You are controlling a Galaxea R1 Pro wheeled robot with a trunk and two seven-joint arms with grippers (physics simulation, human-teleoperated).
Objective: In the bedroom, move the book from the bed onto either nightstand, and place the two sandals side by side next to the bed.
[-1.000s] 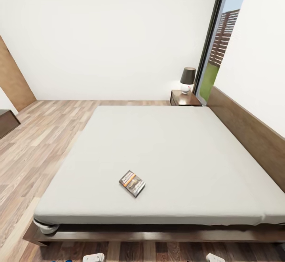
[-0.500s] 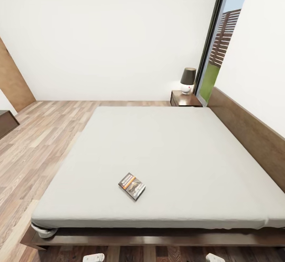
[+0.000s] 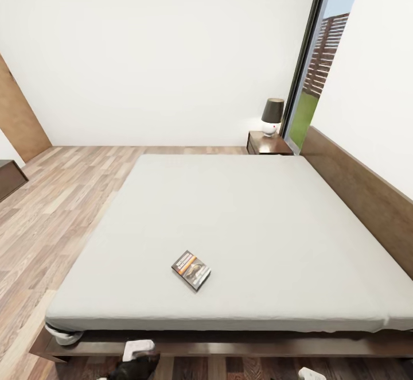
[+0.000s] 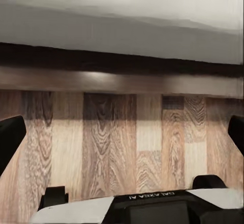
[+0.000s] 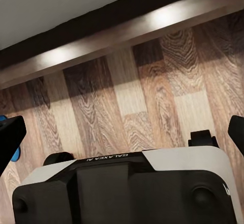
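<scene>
From my seat the book [image 3: 191, 270] lies flat on the bed [image 3: 241, 219], close to the near edge of the mattress and well ahead of both sets of jaws, which hang low by the frame over the plank floor [image 4: 122, 142]. The left gripper [image 4: 122, 132] has its dark fingertips at the two sides of its wrist view with bare floor between them, so I read those jaws as spread wide and holding nothing; the right gripper [image 5: 122, 132] looks the same, parted over the boards and empty. A sliver of blue shows beside one right fingertip at the edge of that view, possibly a sandal, but too little to be sure. The book looks to me like a thin paperback: light, a bit floppy, with a smooth cover that could slide on the sheet. I would take it across a long edge, one finger pressing into the soft mattress to get under the cover, and pinch gently so the pages don't fan. The nightstand [image 3: 268, 143] with its lamp [image 3: 272, 116] stands far beyond the jaws, at the headboard end.
</scene>
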